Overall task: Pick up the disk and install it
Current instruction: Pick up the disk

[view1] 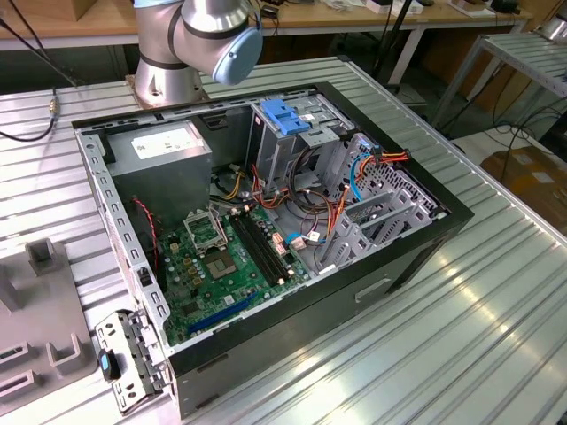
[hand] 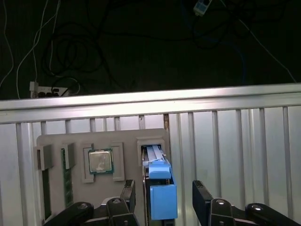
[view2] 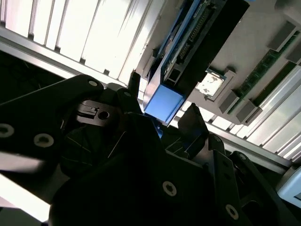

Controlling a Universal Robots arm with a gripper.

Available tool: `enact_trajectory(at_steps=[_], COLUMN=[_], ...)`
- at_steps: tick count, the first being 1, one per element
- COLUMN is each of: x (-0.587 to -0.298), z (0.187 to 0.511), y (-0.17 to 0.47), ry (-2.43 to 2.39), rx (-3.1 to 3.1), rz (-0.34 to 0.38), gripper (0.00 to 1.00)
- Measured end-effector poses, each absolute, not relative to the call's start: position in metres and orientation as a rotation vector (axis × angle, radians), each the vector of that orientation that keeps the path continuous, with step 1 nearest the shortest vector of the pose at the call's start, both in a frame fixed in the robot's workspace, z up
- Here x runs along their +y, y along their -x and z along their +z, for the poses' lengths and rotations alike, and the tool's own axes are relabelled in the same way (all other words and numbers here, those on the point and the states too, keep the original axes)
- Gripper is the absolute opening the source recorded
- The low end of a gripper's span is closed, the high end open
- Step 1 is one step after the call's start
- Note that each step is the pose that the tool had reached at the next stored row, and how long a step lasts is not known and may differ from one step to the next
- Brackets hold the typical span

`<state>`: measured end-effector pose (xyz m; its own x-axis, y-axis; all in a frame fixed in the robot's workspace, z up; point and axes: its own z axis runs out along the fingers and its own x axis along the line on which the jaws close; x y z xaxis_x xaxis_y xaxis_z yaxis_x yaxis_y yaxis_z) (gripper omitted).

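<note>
The disk [hand: 160, 186] stands on edge in a slot of a grey holder plate [hand: 56, 141], its bright blue rail and tab [hand: 163, 201] facing the wrist. In the first wrist view my gripper [hand: 163, 201] is open, one dark finger [hand: 129, 195] on each side of the blue tab with a small gap to either side. The second wrist view shows the same from close up: the disk [view2: 188, 42] and its blue tab [view2: 162, 103] sit between the fingertips [view2: 192, 123], with the gripper [view2: 162, 104] straddling them.
The holder plate also carries a processor chip [hand: 99, 161] and memory sticks [hand: 66, 179]. In the exterior view an open computer case [view1: 416, 266] lies on the ribbed metal table [view1: 461, 354], with a grey drive cage and blue latch [view1: 285, 115], motherboard [view1: 221, 257] and cables inside.
</note>
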<state>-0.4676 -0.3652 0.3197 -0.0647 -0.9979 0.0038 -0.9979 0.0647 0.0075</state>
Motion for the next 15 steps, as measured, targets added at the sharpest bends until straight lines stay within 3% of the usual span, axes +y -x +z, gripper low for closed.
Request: enact_trajectory(at_steps=[15], x=[-0.369], z=[0.298], y=[0.467], ry=[-2.143], rx=[-2.286], rz=[-0.005], gripper=[0.60])
